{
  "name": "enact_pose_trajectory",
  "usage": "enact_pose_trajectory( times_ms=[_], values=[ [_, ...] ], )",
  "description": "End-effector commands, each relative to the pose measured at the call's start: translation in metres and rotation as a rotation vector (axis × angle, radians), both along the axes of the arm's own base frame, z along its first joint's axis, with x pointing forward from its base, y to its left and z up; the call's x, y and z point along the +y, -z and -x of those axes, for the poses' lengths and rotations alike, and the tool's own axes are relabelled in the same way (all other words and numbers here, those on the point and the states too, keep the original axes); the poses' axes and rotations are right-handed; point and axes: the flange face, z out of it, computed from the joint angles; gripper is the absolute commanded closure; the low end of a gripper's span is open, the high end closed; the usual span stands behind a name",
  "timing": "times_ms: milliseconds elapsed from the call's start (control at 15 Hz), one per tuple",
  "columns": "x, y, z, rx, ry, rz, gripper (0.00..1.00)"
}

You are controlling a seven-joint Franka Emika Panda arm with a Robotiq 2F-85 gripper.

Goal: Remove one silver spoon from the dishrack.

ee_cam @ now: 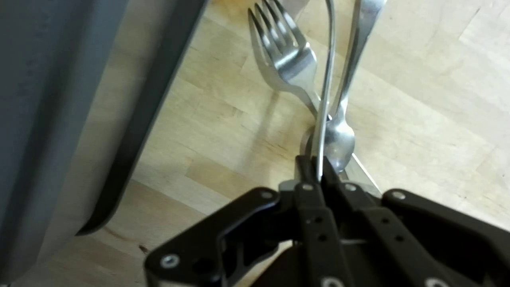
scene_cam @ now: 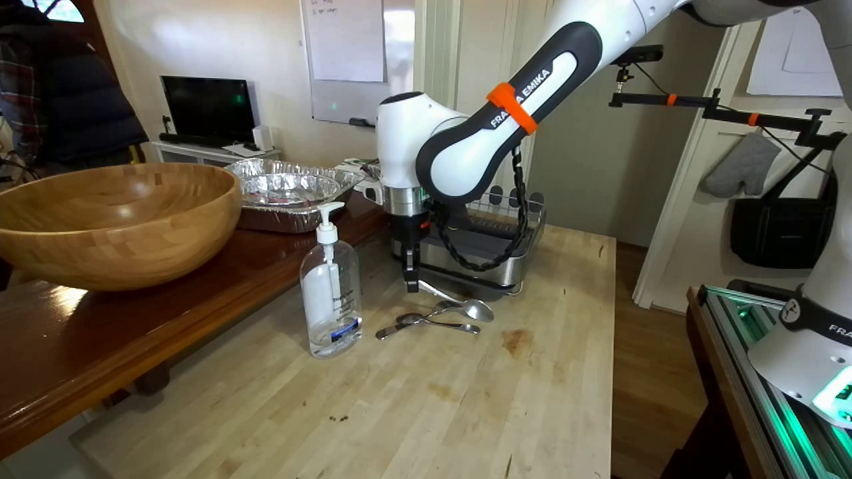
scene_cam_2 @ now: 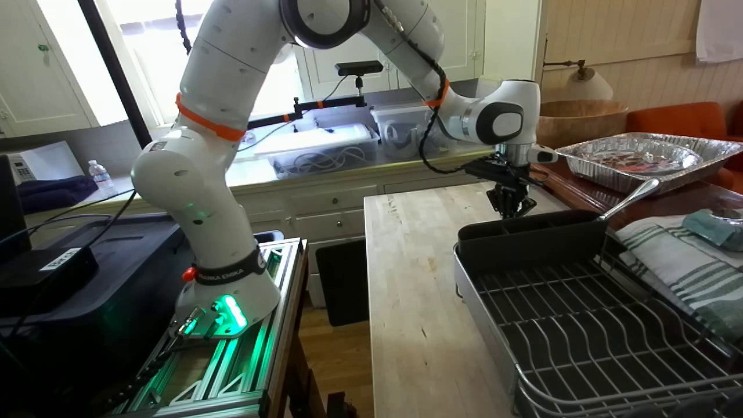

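Note:
My gripper [ee_cam: 316,169] points down beside the dishrack [scene_cam: 496,266] and is shut on the handle of a silver spoon [ee_cam: 326,79], seen edge-on. In an exterior view this spoon's bowl [scene_cam: 478,310] slopes down from the gripper [scene_cam: 411,286]; I cannot tell if it touches the table. Below lie a fork [ee_cam: 295,63], another spoon [ee_cam: 338,143] and a flat metal piece [ee_cam: 360,175], partly hidden, crossing each other on the wood. The dishrack [scene_cam_2: 487,325] has a black cutlery holder [scene_cam_2: 534,238]. A silver handle [scene_cam_2: 630,200] leans up from the holder's end.
A clear soap bottle [scene_cam: 331,299] with a white pump stands near the gripper. A big wooden bowl [scene_cam: 120,226] and foil trays [scene_cam: 286,189] sit on the dark wood counter [scene_cam: 166,313]. A striped towel [scene_cam_2: 685,261] lies beside the dishrack.

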Motion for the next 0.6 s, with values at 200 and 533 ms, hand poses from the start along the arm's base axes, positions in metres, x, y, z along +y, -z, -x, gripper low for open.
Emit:
enact_pose_trajectory(
  times_ms=[200, 533],
  values=[
    [0.006, 0.023, -0.012, 0.031, 0.001, 0.049, 0.99],
    [0.005, 0.031, -0.012, 0.057, 0.012, 0.061, 0.99]
  ],
)
